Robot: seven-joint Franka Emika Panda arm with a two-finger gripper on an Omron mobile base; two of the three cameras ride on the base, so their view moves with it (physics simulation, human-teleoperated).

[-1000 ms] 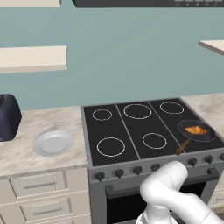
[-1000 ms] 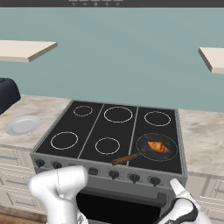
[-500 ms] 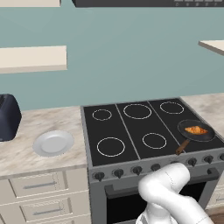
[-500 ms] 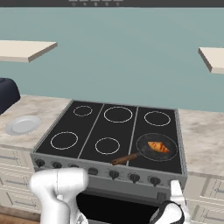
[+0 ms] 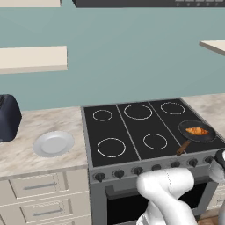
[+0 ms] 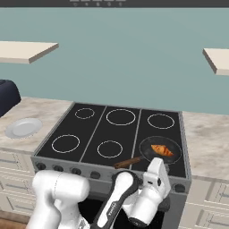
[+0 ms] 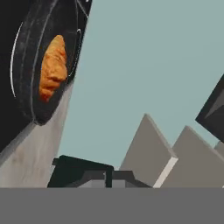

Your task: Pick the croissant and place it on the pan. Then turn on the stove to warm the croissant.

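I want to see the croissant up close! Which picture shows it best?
The hand view: the croissant looks biggest there, lying in the pan. The left and right base views show it as a small orange bit in the pan on the stove.

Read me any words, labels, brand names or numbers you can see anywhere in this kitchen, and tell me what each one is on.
No text can be read anywhere.
The dark panel above the stove carries small pale marks at the top edge: too small and blurred to read.
The stove's front knobs show no legible markings.
The pan, the croissant, the plate and the dark appliance on the counter bear no lettering.
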